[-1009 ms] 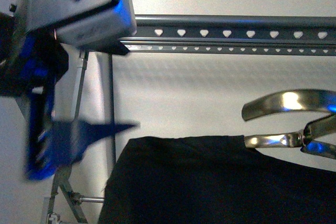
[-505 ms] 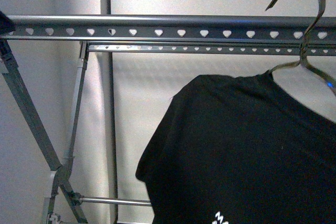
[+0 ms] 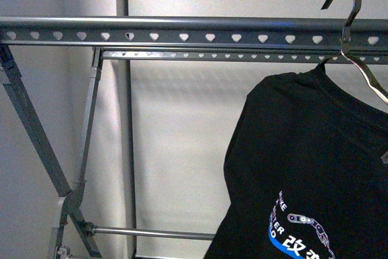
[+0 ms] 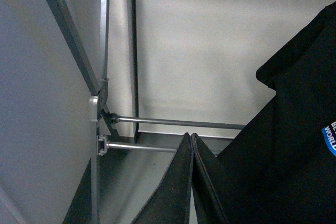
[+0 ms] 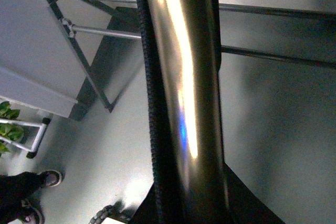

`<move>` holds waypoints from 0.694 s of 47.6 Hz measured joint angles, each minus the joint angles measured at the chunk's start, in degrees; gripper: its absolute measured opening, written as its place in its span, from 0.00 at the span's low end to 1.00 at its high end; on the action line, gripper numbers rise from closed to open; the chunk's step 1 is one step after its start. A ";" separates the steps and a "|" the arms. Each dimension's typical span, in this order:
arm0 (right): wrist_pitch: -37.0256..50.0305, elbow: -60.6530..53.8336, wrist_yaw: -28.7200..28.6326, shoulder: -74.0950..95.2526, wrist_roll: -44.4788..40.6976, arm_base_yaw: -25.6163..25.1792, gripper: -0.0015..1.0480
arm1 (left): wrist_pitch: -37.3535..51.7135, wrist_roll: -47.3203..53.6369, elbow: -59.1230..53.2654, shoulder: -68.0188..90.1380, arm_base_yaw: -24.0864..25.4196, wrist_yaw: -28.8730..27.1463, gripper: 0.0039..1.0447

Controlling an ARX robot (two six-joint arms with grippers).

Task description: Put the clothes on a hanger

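Observation:
The clothes, a black T-shirt (image 3: 303, 150) with a blue-and-white logo (image 3: 300, 228), hang at the right on a shiny metal clothes hanger (image 3: 364, 77). Its hook (image 3: 347, 10) stands up in front of the top rail (image 3: 182, 31) of the hanger, a grey rack with heart-shaped holes. I cannot tell if the hook rests on the rail. My right gripper (image 5: 178, 35) is shut on the clothes hanger (image 5: 184, 103). My left gripper (image 4: 191, 142) is shut and empty, low beside the shirt (image 4: 294, 129). Neither gripper shows in the front view.
The rack's crossed legs (image 3: 36, 144) and a lower crossbar (image 3: 151, 233) stand at the left, with a second rail (image 3: 242, 56) behind the top one. A white wall is behind. On the floor are a person's shoes (image 5: 31, 192) and a plant (image 5: 10, 124).
My left arm has left the front view. The shirt on the clothes hanger has risen, turned upright and moved right, so its hook is now by the top rail and the logo shows.

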 joint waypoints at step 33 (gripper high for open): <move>-1.68 28.76 14.27 22.38 20.02 4.76 0.08 | -2.49 0.09 -16.39 -18.58 0.00 0.00 0.03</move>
